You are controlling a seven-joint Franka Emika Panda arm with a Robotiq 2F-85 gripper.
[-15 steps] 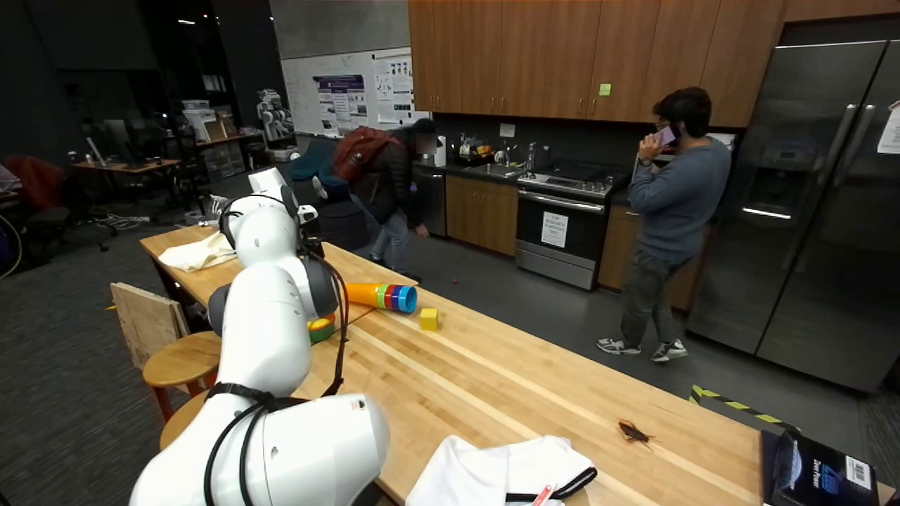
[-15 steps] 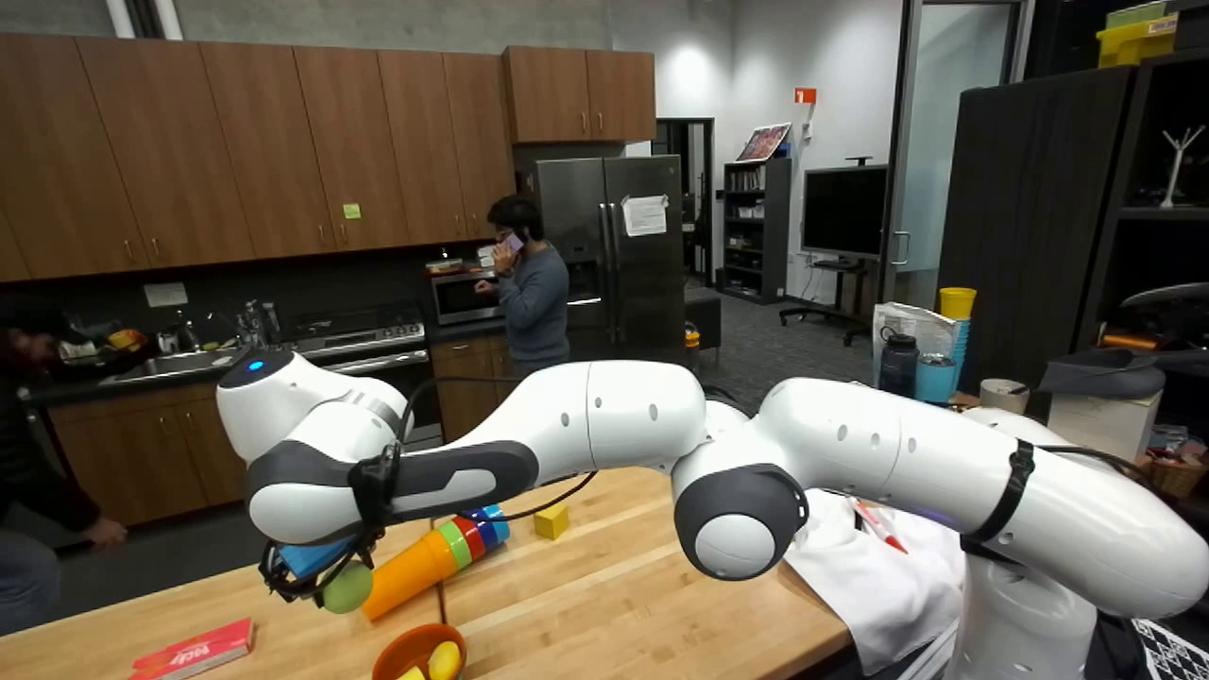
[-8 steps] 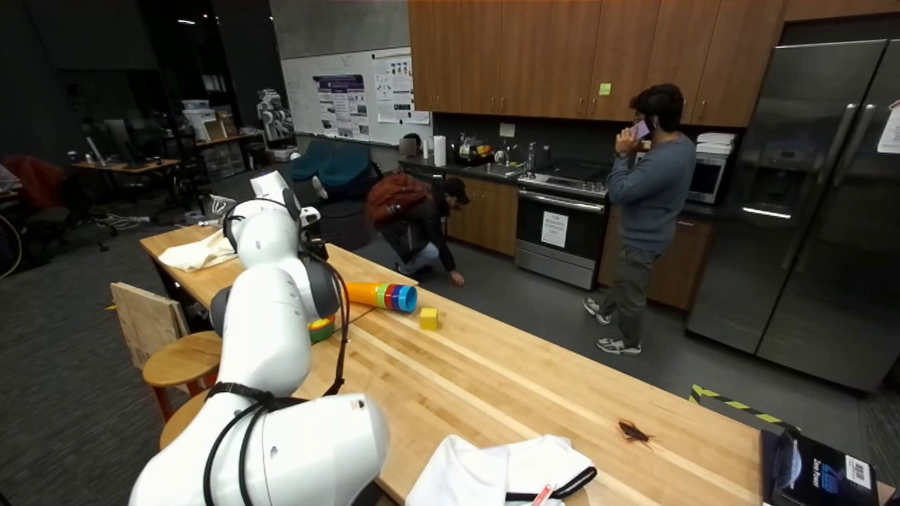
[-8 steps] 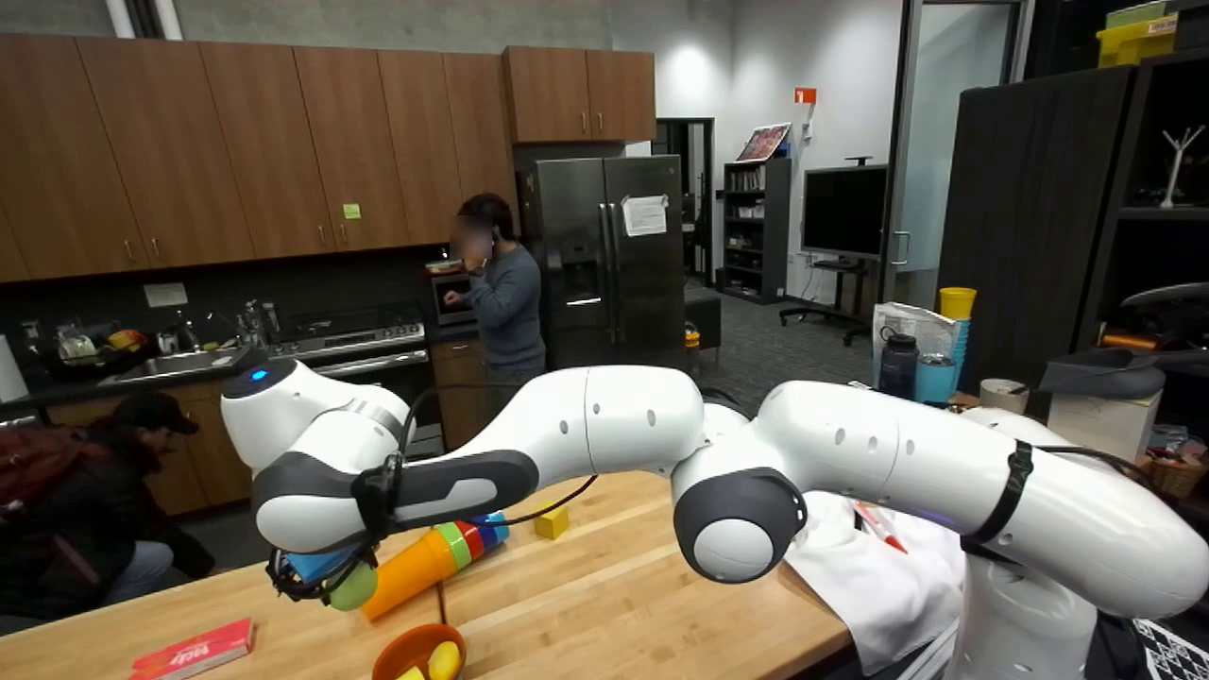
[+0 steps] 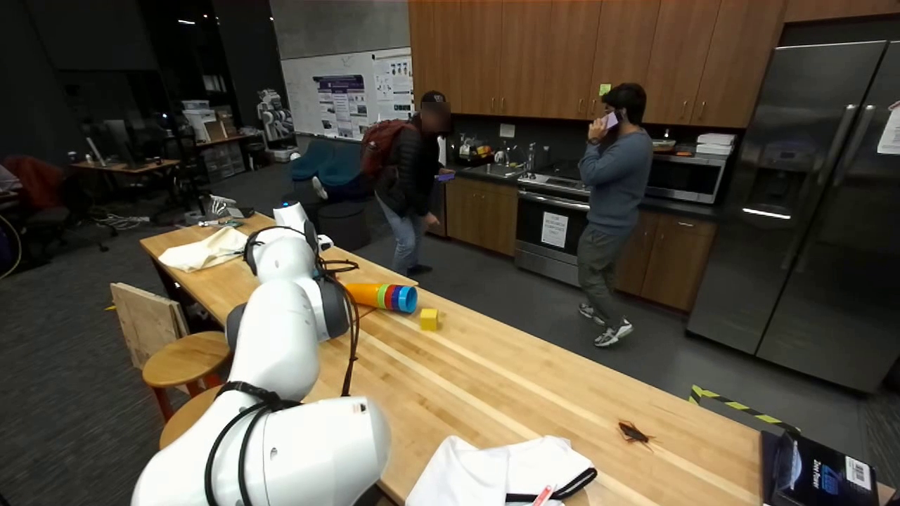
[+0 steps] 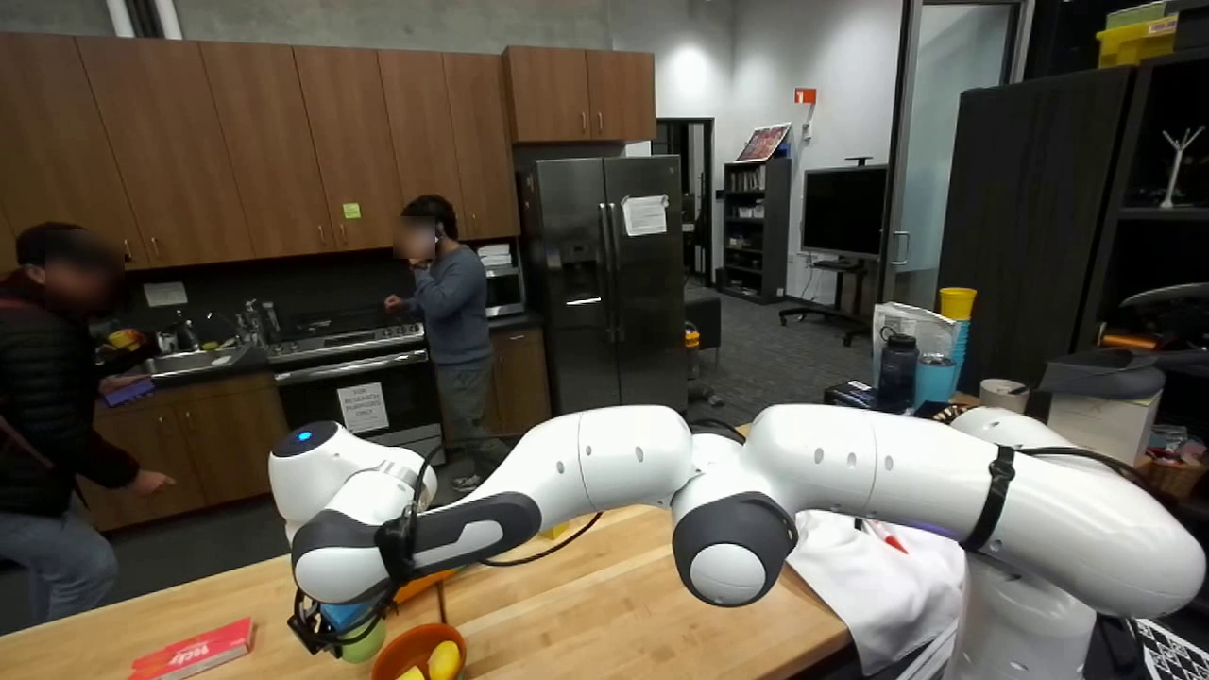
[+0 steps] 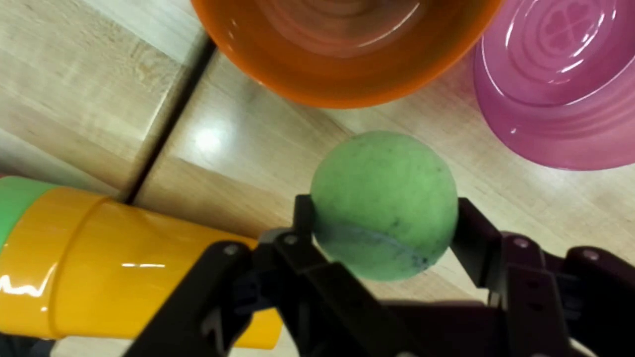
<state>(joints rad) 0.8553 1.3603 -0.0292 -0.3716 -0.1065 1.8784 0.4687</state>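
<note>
My gripper (image 7: 385,216) is shut on a green ball (image 7: 384,168), one dark finger (image 7: 303,214) pressing each side. In an exterior view the ball (image 6: 365,643) hangs under the wrist, above the wooden table. An orange bowl (image 7: 347,94) lies just beyond the ball in the wrist view, with a translucent pink bowl (image 7: 560,134) to its right. Stacked cups (image 7: 129,272) lie on their side at the left; their orange, green, red and blue bands (image 5: 383,297) show outside. A bowl with yellow pieces (image 6: 416,640) stands beside the ball; whether it is the same orange bowl I cannot tell.
A yellow block (image 5: 429,319) rests near the cups. A red box (image 6: 194,650) lies at the left of the table. White cloth (image 5: 485,471), a dark insect-shaped object (image 5: 635,432) and a black box (image 5: 823,471) occupy the near end. Two people stand beyond the table.
The arm has sunk lower in both exterior views, carrying the ball. One person crouched and rose again; the other walked leftward to the stove.
</note>
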